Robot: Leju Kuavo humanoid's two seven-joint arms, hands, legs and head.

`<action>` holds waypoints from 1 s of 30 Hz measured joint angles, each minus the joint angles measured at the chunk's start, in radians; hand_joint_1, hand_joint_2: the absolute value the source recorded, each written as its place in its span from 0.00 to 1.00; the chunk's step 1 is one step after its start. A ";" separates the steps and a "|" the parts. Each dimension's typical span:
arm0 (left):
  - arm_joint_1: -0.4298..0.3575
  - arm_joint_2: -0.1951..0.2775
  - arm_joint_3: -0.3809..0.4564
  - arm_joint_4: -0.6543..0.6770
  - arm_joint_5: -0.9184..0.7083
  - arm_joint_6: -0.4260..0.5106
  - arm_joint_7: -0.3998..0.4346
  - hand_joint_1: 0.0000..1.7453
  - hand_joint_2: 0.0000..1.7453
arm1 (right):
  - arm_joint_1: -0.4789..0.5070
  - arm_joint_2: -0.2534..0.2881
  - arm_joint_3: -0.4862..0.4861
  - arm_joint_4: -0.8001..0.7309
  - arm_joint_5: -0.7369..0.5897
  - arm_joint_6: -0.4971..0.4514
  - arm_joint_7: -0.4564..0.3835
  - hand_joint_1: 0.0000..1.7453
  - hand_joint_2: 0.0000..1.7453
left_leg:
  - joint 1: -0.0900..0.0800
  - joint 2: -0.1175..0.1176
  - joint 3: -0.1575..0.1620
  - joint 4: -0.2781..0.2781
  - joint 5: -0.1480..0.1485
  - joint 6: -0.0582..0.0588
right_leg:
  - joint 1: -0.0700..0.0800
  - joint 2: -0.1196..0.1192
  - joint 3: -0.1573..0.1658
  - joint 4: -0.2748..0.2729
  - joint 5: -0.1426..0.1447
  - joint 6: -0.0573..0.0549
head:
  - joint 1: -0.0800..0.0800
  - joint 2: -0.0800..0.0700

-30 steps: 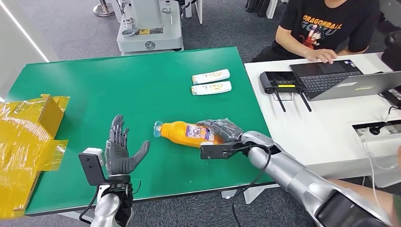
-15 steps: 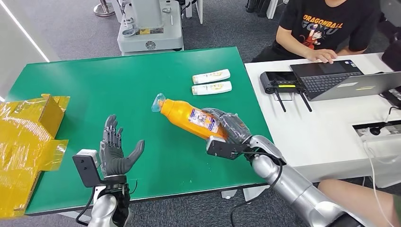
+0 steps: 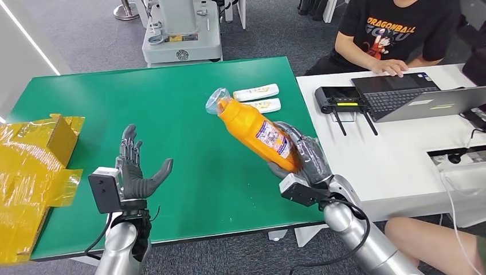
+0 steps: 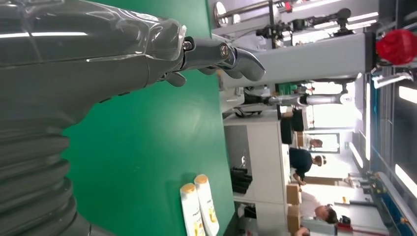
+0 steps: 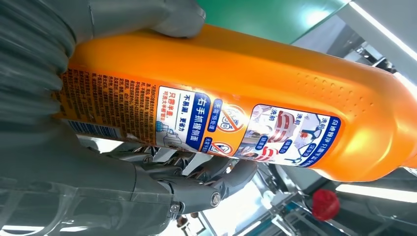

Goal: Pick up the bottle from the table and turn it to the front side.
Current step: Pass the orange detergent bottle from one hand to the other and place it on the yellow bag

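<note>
My right hand point(image 3: 304, 154) grips the lower body of an orange bottle point(image 3: 252, 129) and holds it off the green table point(image 3: 172, 103), tilted with its pale blue cap point(image 3: 216, 101) pointing up and away to the left. The bottle's printed label point(image 5: 196, 123) with blue panels faces the right wrist camera, and my right fingers point(image 5: 206, 187) wrap its underside. My left hand point(image 3: 134, 172) hovers over the table's near left part with fingers spread and nothing in it; the left wrist view has its fingers point(image 4: 216, 51) above the green surface.
Two small white tubes point(image 3: 256, 98) lie side by side on the far part of the table, just behind the bottle's cap. A yellow wrapped box point(image 3: 34, 166) sits at the left edge. To the right, a person point(image 3: 395, 34) works at a white desk point(image 3: 390, 149) with a laptop.
My right hand has lifted the bottle from lying on the table and swung it upward and to the right, cap rising toward the white tubes. The left hand stays about where it was.
</note>
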 joint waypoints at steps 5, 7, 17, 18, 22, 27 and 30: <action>-0.043 0.002 0.000 0.018 0.026 -0.118 0.018 0.00 1.00 | -0.031 0.030 0.001 0.021 -0.001 0.026 -0.062 1.00 1.00 | 0.000 0.000 0.000 0.000 0.000 0.000 | 0.000 0.000 0.000 0.000 0.000 0.000 | 0.000 0.000; -0.058 0.002 -0.001 0.021 0.043 -0.170 0.033 0.00 1.00 | -0.056 0.042 0.005 0.044 -0.001 0.041 -0.077 1.00 1.00 | 0.000 0.000 0.000 0.000 0.000 0.000 | 0.000 0.000 0.000 0.000 0.000 0.000 | 0.000 0.000; -0.107 -0.005 -0.051 0.009 0.164 -0.332 0.111 0.00 1.00 | -0.214 0.110 0.058 0.218 0.023 0.083 -0.119 1.00 1.00 | 0.000 0.001 0.000 0.000 0.001 0.000 | 0.000 0.001 0.000 0.000 0.001 0.000 | 0.000 0.000; -0.110 -0.005 -0.057 0.003 0.184 -0.349 0.117 0.00 1.00 | -0.230 0.116 0.066 0.236 0.026 0.087 -0.121 1.00 1.00 | 0.000 0.001 0.000 0.000 0.001 0.000 | 0.000 0.001 0.000 0.000 0.001 0.000 | 0.000 0.000; -0.112 -0.005 -0.077 -0.015 0.266 -0.404 0.134 0.00 1.00 | -0.279 0.132 0.093 0.295 0.033 0.090 -0.127 1.00 1.00 | 0.000 0.000 0.000 0.000 0.001 0.000 | 0.000 0.000 0.000 0.000 0.001 0.000 | 0.000 0.000; -0.119 -0.006 -0.096 -0.018 0.276 -0.393 0.136 0.00 1.00 | -0.300 0.147 0.107 0.336 0.031 0.084 -0.133 1.00 1.00 | 0.000 0.000 0.000 0.000 0.001 0.000 | 0.000 0.000 0.000 0.000 0.000 0.000 | 0.000 0.000; -0.126 -0.010 -0.103 -0.017 0.266 -0.367 0.134 0.00 1.00 | -0.303 0.162 0.113 0.343 0.030 0.081 -0.130 1.00 1.00 | 0.000 0.000 0.000 0.000 0.001 0.000 | 0.000 0.001 0.000 0.000 0.000 0.000 | 0.000 0.000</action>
